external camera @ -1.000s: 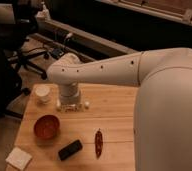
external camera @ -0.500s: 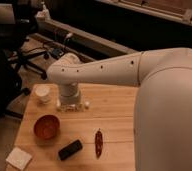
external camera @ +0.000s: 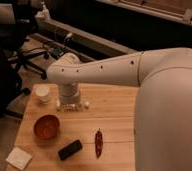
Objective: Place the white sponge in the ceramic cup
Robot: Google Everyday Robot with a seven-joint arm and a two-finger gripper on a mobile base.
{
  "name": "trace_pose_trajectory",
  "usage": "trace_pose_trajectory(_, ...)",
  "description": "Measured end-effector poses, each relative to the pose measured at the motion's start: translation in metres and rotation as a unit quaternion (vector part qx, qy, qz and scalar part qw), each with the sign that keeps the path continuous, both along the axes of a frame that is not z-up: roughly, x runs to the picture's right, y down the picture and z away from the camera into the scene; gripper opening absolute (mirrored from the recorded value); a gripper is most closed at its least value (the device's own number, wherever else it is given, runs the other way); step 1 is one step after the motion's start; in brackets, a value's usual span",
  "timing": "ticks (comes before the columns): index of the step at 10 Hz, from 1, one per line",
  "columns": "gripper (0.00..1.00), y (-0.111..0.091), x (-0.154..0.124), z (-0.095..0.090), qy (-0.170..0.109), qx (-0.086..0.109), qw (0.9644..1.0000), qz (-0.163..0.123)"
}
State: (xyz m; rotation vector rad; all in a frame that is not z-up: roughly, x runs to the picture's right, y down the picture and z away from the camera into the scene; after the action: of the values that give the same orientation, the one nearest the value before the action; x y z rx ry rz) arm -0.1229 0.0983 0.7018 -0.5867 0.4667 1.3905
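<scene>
Pincer [external camera: 70,100] first: it hangs at the end of the white arm [external camera: 114,72], pointing straight down over the back-left part of the table [external camera: 116,117]. From my seat I cannot tell whether it is wide or narrow, and I see nothing gripped in it. A small white blocky strip [external camera: 82,105] lies on the wood at its foot; whether the two touch, I cannot tell.

I find the white sponge [external camera: 19,158] at the front-left corner of the table, well apart from the pincer. It lies flat and is turned so that its corners point diagonally across the tabletop. Being roughly square, it shows me no clear long axis.

I see the ceramic cup [external camera: 42,93] standing upright, mouth up, near the back-left edge, just to the left of the pincer.

My count on the table:
- one sponge
- one cup
- one red-brown bowl [external camera: 47,126], between the cup and the sponge
- one dark oblong block [external camera: 70,149], lying on a diagonal
- one slim red pepper-like piece [external camera: 98,143], its length running front to back
- one white strip
</scene>
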Motion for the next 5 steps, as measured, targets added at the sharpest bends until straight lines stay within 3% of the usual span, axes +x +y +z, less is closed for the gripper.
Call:
trace_pose_trajectory(1, 0.65, 0.000, -0.034, -0.005, -0.042, 0.018, 0.9985, -0.032)
trace_pose_trajectory(2, 0.65, 0.002, -0.063, -0.011, -0.079, 0.035, 0.9944, -0.060)
trace_pose_trajectory(5, 0.65, 0.018, -0.126, -0.030, -0.158, 0.065, 0.9772, -0.126)
